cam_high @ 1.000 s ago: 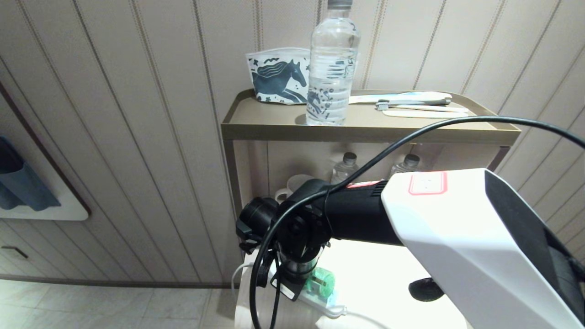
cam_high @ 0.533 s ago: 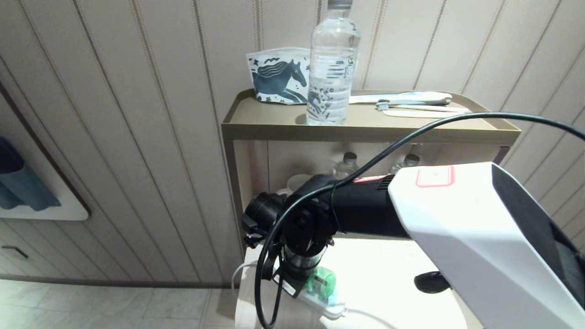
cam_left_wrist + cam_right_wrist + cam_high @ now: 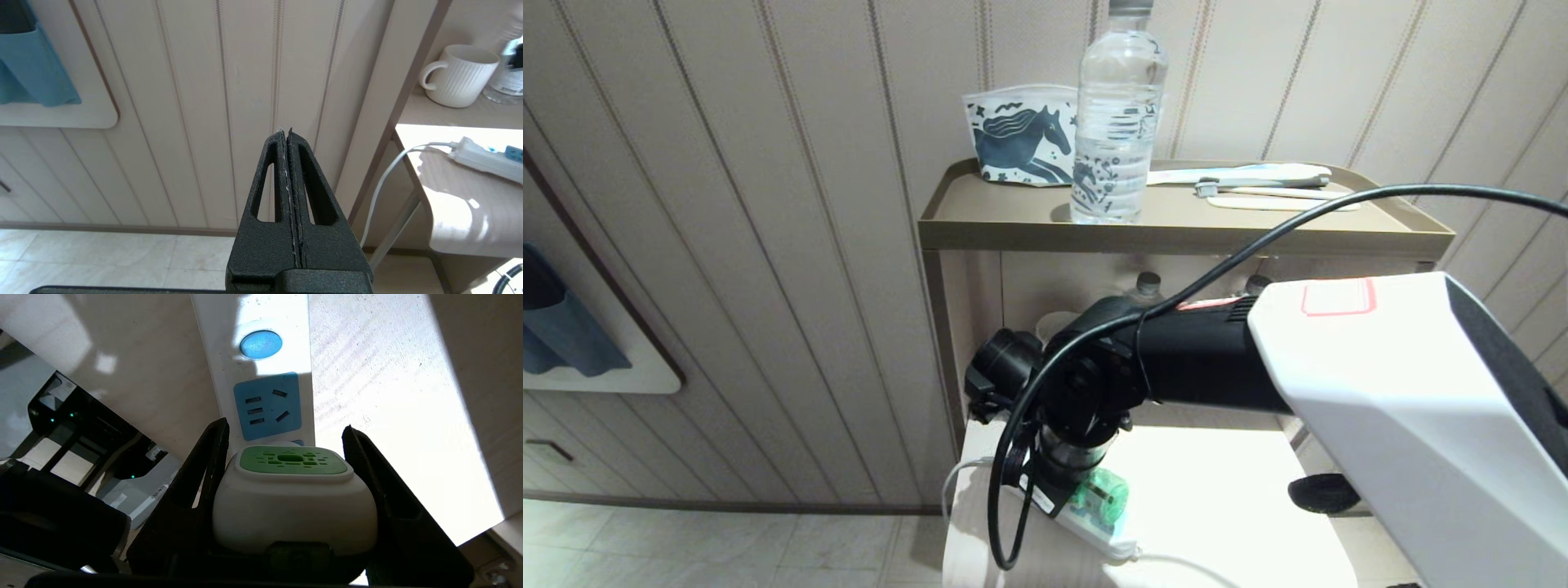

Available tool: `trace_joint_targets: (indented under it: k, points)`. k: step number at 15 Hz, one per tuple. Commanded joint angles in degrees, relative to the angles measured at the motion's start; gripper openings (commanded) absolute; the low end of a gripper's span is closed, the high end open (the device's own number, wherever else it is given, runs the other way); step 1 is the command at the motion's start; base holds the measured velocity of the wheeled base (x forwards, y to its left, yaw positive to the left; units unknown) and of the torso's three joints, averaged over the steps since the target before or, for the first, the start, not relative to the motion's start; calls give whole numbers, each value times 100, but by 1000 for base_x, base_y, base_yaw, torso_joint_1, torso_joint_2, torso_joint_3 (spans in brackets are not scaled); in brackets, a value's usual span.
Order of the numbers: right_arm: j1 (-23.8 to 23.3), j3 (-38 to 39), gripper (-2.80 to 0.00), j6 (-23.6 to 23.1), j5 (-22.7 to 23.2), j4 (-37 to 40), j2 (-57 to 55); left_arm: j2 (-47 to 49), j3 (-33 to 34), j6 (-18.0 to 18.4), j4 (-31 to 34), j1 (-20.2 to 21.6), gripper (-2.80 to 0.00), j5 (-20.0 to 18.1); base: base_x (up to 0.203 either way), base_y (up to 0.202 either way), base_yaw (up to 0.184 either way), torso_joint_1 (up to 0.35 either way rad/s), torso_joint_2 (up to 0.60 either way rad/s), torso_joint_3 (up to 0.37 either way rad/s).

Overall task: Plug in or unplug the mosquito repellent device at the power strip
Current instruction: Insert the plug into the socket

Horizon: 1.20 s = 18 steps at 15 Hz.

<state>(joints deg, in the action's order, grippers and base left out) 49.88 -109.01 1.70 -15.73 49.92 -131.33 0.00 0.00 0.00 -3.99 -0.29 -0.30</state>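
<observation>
The mosquito repellent device (image 3: 292, 506), white with a green vented top, sits between my right gripper's (image 3: 286, 425) fingers, which press on both its sides. It is directly over the power strip (image 3: 286, 310), covering a socket panel; its prongs are hidden. Beyond it lie a free light-blue socket panel (image 3: 267, 406) and the blue switch (image 3: 260, 344). In the head view the device's green bottle (image 3: 1100, 494) shows under my right wrist (image 3: 1086, 392), above the power strip (image 3: 1094, 539) at the white table's left edge. My left gripper (image 3: 286, 132) is shut on nothing, parked low beside the table.
A brown shelf (image 3: 1176, 229) behind the table carries a water bottle (image 3: 1116, 114), a horse-print pouch (image 3: 1017, 135) and toothbrushes (image 3: 1258, 184). A white mug (image 3: 457, 75) stands on the lower level. My arm's black cable (image 3: 1005, 490) loops past the table edge. A panelled wall is at left.
My right arm has shifted slightly up and to the right in the head view, carrying the device with it. The grip looks the same.
</observation>
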Motion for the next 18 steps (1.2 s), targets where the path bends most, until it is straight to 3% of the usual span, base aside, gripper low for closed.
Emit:
trace_joint_targets:
  k: [1, 7, 12, 18]
  points:
    - [36, 151, -280, 40, -18, 30, 155, 0, 0, -6, -6, 1, -280, -3, 0, 0, 0, 0, 0, 0]
    - [65, 810, -280, 197, 25, -40, 91, 0, 0, 0, -6, 2, -280, 3, 0, 0, 0, 0, 0, 0]
    - [57, 847, -280, 467, 17, -569, 40, 0, 0, -6, -6, -4, -280, 1, 0, 0, 0, 0, 0, 0]
    - [44, 820, -280, 881, -26, -641, 441, 0, 0, 0, -6, -1, -280, -5, 0, 0, 0, 0, 0, 0]
